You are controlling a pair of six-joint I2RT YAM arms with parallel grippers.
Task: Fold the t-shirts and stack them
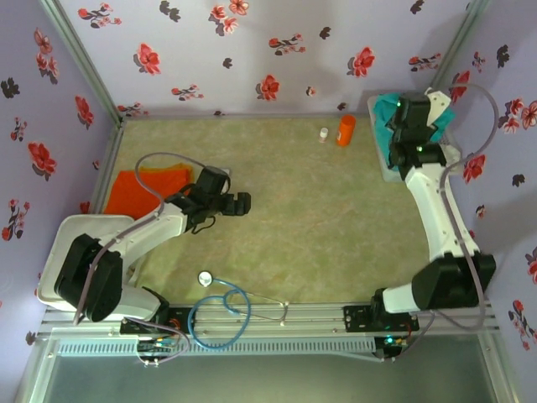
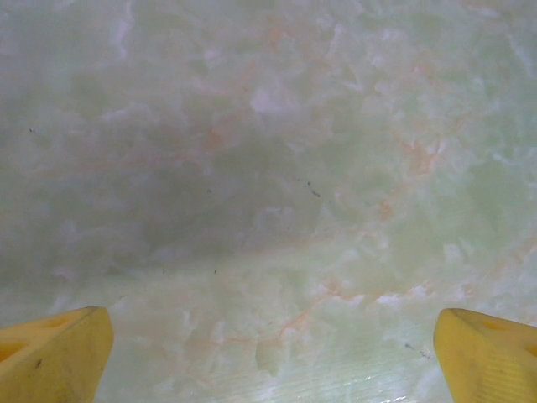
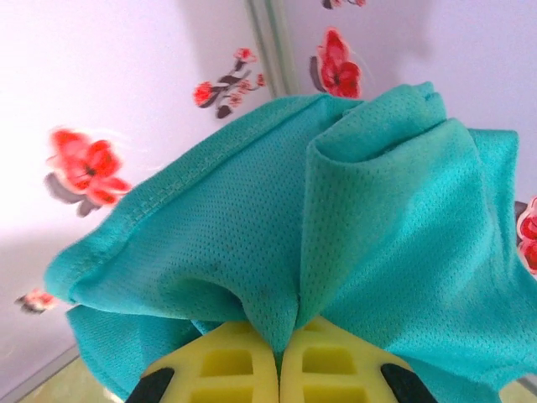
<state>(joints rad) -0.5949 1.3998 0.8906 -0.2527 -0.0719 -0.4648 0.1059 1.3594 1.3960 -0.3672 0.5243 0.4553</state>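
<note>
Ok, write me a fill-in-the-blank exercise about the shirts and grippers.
The right gripper holds the teal shirt with jaws ____.
The left gripper, above the table, has jaws ____.
The orange shirt lies on the table's ____ side.
Missing words: shut; open; left.
</note>
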